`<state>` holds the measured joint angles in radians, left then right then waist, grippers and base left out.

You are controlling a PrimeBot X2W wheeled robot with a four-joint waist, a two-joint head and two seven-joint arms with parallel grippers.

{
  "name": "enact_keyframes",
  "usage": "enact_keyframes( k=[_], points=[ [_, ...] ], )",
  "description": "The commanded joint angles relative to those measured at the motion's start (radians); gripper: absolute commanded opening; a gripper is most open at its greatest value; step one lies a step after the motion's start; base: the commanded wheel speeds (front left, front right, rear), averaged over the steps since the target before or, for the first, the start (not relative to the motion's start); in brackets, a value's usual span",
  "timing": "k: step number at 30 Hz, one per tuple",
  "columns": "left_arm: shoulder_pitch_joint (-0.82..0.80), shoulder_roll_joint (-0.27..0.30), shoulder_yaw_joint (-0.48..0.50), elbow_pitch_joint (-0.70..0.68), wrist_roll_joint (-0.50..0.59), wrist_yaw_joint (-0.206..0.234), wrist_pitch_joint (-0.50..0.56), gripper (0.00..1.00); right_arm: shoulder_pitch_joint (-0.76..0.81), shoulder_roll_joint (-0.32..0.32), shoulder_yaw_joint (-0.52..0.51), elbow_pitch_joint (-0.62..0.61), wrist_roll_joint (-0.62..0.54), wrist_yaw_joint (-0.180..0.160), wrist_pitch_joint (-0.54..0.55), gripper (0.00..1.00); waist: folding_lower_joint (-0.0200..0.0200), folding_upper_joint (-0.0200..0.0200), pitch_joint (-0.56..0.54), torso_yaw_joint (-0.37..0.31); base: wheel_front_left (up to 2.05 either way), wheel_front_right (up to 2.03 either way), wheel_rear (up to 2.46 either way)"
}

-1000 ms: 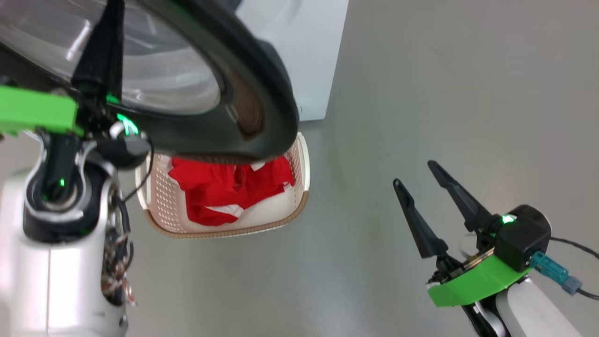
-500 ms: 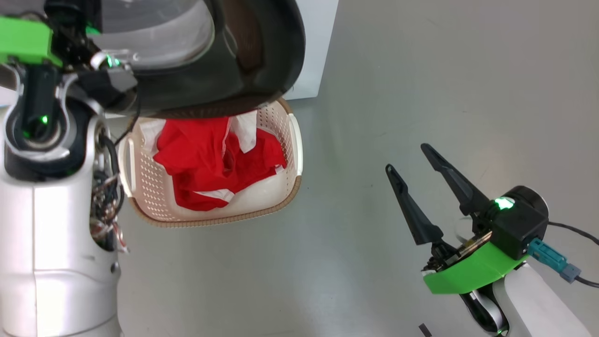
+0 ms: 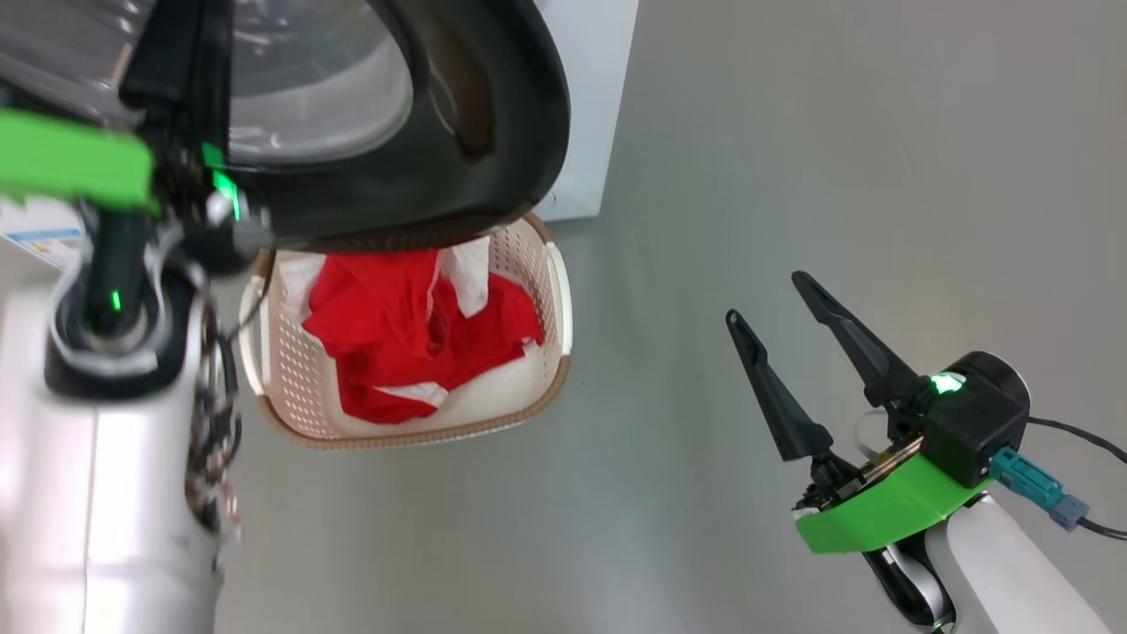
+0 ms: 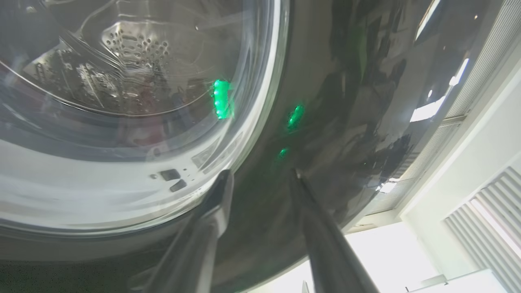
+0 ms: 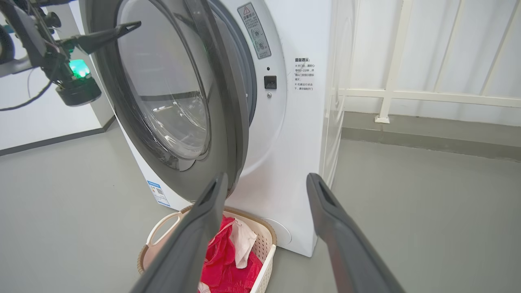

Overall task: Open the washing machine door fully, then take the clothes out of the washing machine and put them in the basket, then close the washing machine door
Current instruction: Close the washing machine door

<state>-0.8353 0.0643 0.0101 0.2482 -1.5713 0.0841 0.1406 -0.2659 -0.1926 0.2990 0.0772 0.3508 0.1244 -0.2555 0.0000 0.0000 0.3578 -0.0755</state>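
The washing machine door [image 3: 493, 132] hangs partly open over the basket [image 3: 555, 291]; its glossy black rim [image 4: 325, 101] and glass bowl are close in front of my left gripper [image 4: 260, 174]. That gripper's fingers stand apart with nothing between them, their tips close to the rim. In the right wrist view the door [image 5: 163, 101] stands ajar from the white washing machine [image 5: 293, 142]. Red clothes [image 3: 396, 335] with white patches lie in the basket [image 5: 268, 240]. My right gripper [image 3: 764, 297] is open over bare floor to the right, its fingers [image 5: 203, 219] pointing toward the machine.
The grey floor [image 3: 792, 132] stretches to the right of the machine. A white railing [image 5: 390, 93] and a wall stand behind the machine's right side. The basket sits on the floor right against the machine's front, under the door.
My left gripper's fingers have gone from shut to apart, next to the door's rim. The head view has shifted a little. The right gripper has stayed open and in place.
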Motion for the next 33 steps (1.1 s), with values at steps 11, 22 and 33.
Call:
enact_keyframes(
  k=[11, 22, 33],
  points=[
    [0.307, 0.181, -0.001, -0.167, 0.275, -0.102, -0.129, 1.0, 0.075, 0.015, -0.021, -0.019, 0.032, 0.006, -0.006, 1.0, 0.0, 0.0, -0.137, 0.039, 0.0, 0.0, 0.0],
    [0.563, 0.216, -0.077, -0.222, 0.52, -0.151, -0.29, 1.0, 0.129, 0.017, -0.065, 0.006, 0.038, 0.006, -0.006, 1.0, 0.0, 0.0, -0.277, 0.053, 0.0, 0.0, 0.0],
    [0.744, 0.272, -0.097, -0.236, 0.903, -0.089, -0.399, 1.0, 0.202, 0.024, -0.102, -0.013, 0.041, 0.006, -0.006, 1.0, 0.0, 0.0, -0.342, 0.04, 0.0, 0.0, 0.0]
  ],
)
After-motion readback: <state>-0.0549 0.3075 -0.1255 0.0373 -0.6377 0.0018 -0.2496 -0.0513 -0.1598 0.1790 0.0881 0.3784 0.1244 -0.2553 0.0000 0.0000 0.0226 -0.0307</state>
